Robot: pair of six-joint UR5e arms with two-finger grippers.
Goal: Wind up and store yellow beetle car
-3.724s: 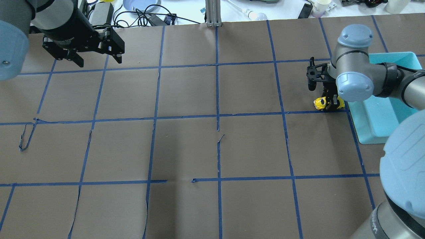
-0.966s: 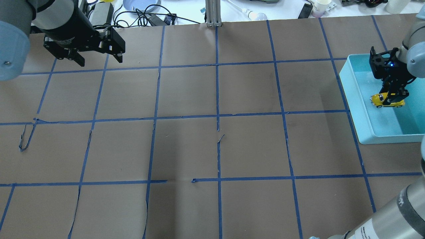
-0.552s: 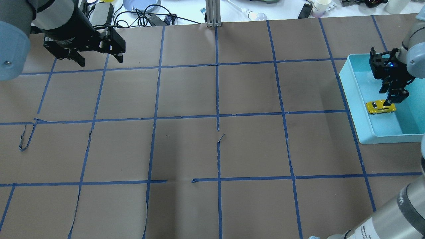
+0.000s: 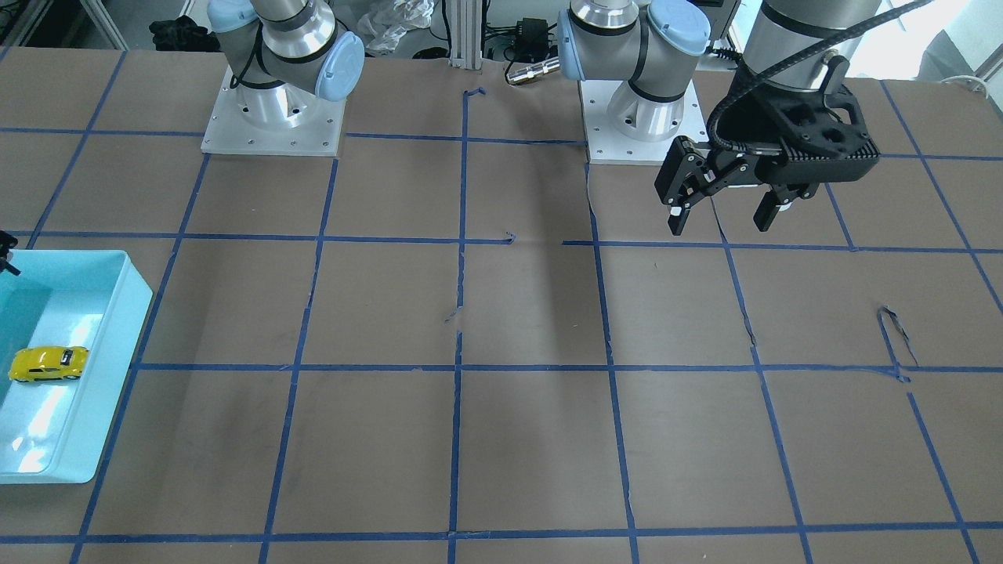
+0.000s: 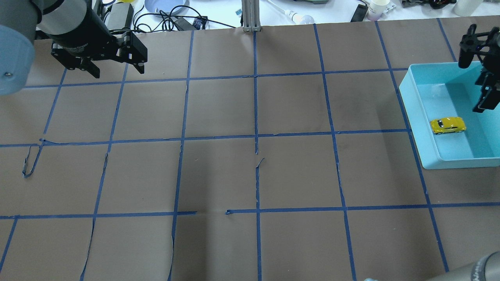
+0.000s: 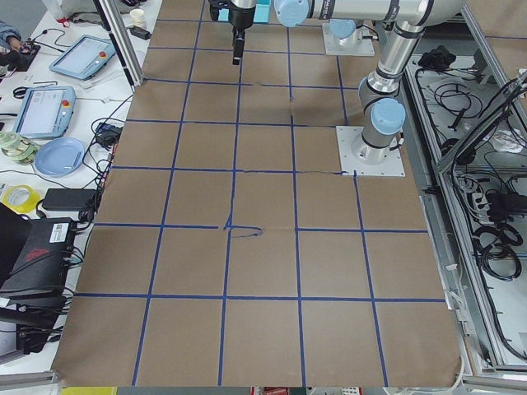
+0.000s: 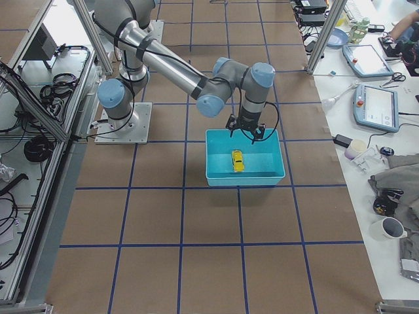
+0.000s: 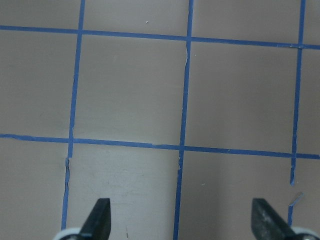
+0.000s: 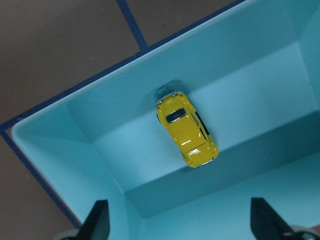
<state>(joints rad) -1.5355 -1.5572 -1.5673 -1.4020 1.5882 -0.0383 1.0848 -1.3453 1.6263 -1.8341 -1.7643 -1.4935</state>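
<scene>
The yellow beetle car (image 5: 448, 125) lies on its wheels on the floor of a light-blue bin (image 5: 414, 113) at the table's right side. It also shows in the front view (image 4: 47, 363), the right side view (image 7: 237, 161) and the right wrist view (image 9: 187, 129). My right gripper (image 9: 180, 225) is open and empty, raised above the bin with the car free below it. Only part of it shows at the overhead view's right edge. My left gripper (image 5: 117, 72) is open and empty, hovering over bare table at the far left, as the left wrist view (image 8: 180, 225) confirms.
The table is brown paper with a blue tape grid. A metal post (image 5: 250, 15) stands at the far edge. Cables (image 5: 164, 19), a plate and a cup (image 5: 377, 8) lie beyond it. Both arm bases (image 4: 274, 110) sit at the robot's side.
My right gripper opened and let go of the car, which now rests on the bin floor. The gripper then rose and drew back toward the far right. The left arm has not moved.
</scene>
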